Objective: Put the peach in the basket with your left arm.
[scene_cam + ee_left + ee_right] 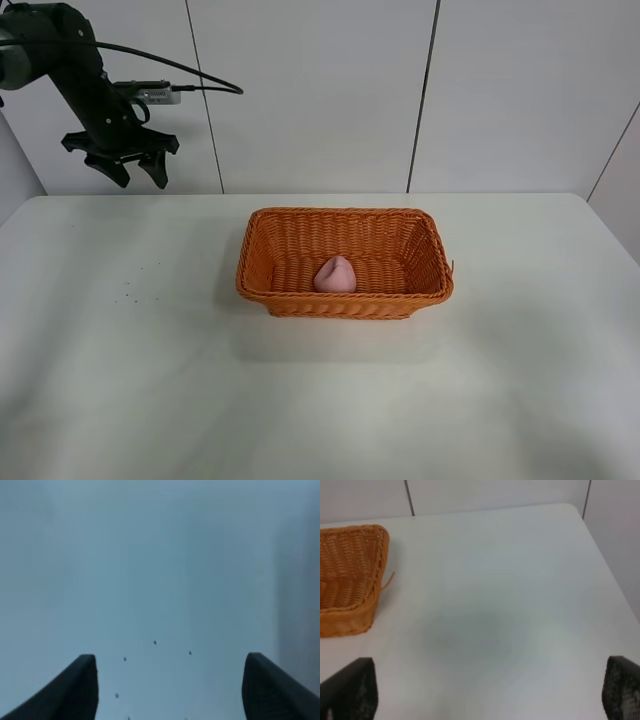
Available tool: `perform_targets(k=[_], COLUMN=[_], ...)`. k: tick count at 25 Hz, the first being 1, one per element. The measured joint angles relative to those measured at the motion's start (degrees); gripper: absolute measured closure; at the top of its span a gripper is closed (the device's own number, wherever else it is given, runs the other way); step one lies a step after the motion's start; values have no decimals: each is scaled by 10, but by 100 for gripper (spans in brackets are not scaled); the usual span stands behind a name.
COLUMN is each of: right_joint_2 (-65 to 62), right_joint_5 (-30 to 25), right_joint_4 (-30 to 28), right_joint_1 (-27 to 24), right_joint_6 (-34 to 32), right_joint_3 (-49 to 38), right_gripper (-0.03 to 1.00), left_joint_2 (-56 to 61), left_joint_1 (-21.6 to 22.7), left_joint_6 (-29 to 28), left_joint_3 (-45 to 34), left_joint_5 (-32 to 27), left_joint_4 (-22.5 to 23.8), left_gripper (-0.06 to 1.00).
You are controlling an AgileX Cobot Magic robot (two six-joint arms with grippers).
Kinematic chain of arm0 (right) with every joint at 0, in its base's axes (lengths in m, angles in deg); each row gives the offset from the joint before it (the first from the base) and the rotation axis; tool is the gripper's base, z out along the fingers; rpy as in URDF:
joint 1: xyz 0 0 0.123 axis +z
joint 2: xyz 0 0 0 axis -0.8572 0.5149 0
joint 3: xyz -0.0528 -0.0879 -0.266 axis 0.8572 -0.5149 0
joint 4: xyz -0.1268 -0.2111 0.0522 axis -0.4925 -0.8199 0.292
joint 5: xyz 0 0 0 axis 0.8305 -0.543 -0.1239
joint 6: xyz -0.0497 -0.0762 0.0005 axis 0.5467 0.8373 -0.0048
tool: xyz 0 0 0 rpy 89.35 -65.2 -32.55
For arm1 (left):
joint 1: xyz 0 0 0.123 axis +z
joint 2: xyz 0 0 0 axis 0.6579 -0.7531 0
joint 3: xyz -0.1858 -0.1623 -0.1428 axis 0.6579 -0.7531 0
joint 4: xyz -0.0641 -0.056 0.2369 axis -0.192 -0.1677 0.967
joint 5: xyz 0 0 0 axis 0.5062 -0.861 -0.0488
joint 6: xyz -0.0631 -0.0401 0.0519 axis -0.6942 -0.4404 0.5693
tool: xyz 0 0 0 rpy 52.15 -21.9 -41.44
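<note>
By my read you were basically done here. The peach [335, 274] sat inside the basket [300, 300], on the woven floor near the front wall and roughly mid-length, pointed end up. Nothing was touching it.

Your left gripper [128, 165] hung high over the far left corner of the table [120, 390], well apart from the basket and pointing down. Its fingers [75, 692] were spread wide with nothing between them. The left wrist view only showed bare tabletop and a few tiny dark specks [154, 642] underneath.

The right gripper [487, 692] wasn't in the overhead shot at all. Its own camera showed both fingers parted wide, empty too, looking over the table just past the basket's right end.

So the step in hand looked like the wrap-up, with the placing itself done, not a grasp or a carry. If you ask me, the next move didn't call for much: hold the left arm clear of the basket, park it, leave the jaws apart. There was no reason to dip near the rim and risk nudging anything. The one thing worth checking was whether the peach might roll, and from here it looked settled against the weave.
</note>
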Motion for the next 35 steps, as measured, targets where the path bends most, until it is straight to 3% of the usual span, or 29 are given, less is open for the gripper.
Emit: perform_targets(k=[7, 22, 28, 35], right_joint_2=[0, 0, 0, 0], right_joint_5=[0, 0, 0, 0], right_joint_4=[0, 0, 0, 0], right_joint_1=[0, 0, 0, 0], right_joint_6=[0, 0, 0, 0], right_joint_3=[0, 0, 0, 0], right_gripper=[27, 27, 27, 27], left_joint_2=[113, 608, 808, 1035], left_joint_1=[0, 0, 0, 0], left_joint_6=[0, 1, 1, 4], left_joint_3=[-112, -618, -783, -926], left_joint_5=[0, 0, 2, 50], left_joint_4=[-3, -3, -3, -3], left_gripper=[22, 22, 22, 22])
